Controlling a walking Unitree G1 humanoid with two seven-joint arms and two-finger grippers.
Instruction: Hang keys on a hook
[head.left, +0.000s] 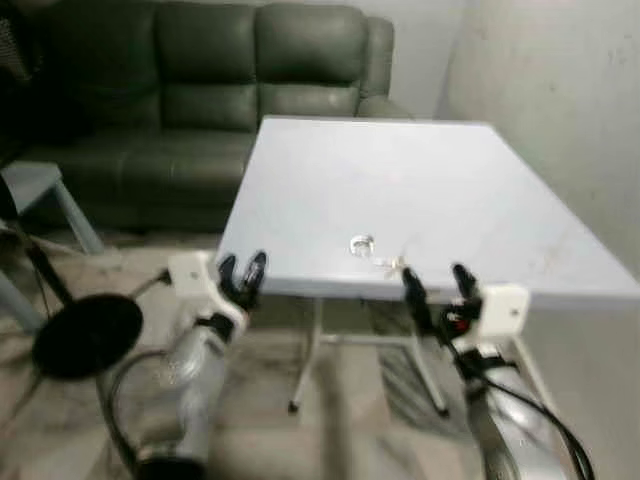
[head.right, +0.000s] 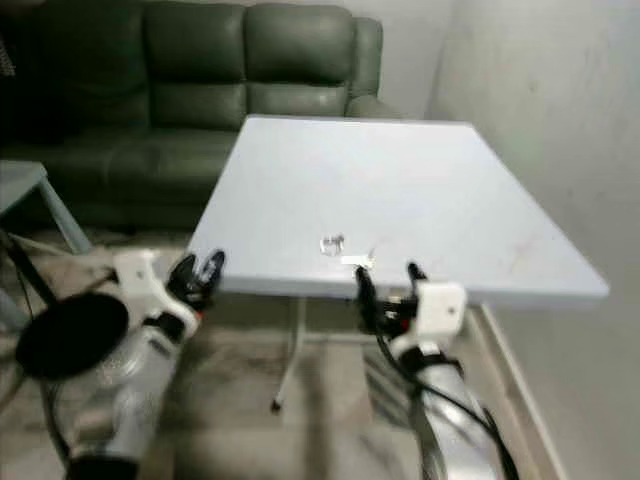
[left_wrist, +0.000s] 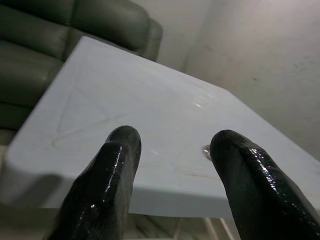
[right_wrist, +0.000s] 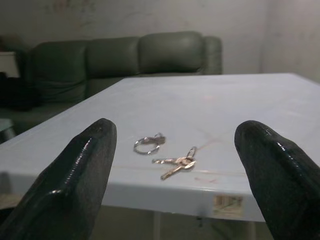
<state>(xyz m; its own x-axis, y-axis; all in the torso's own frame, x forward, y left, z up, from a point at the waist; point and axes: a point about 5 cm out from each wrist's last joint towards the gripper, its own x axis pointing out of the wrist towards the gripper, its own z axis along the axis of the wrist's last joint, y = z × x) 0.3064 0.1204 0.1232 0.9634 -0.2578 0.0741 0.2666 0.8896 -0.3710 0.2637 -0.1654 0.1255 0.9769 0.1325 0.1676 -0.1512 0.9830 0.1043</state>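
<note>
Right gripper (head.left: 437, 283) is spread wide, fingers released, holding nothing, hovering just off the near edge of the table (head.left: 420, 180). Straight ahead of it lie the keys (right_wrist: 176, 165), flat on the tabletop close to that near edge, with a key ring (right_wrist: 147, 145) just beside them on the far-left side. Whether ring and keys are joined, I cannot tell.

Left gripper (head.left: 243, 272) is also released, fingers apart with nothing between them, sitting at the table's near-left corner, well left of the keys.

The right wrist view gives the detail: two brassy keys fanned out, the ring lying separate-looking, and a small label (right_wrist: 227, 201) on the table's near edge. The head views show only a small pale glint there. From the left wrist, a tiny shiny bit (left_wrist: 206, 151) peeks beside one finger (left_wrist: 252, 185), too small to read.

Around it all: a dark green sofa (head.left: 210, 90) beyond the table's far-left side, a pale wall (head.left: 560, 100) on the right, a round black disc (head.left: 87, 335) low on the left and a grey side table (head.left: 35, 185) far left.
</note>
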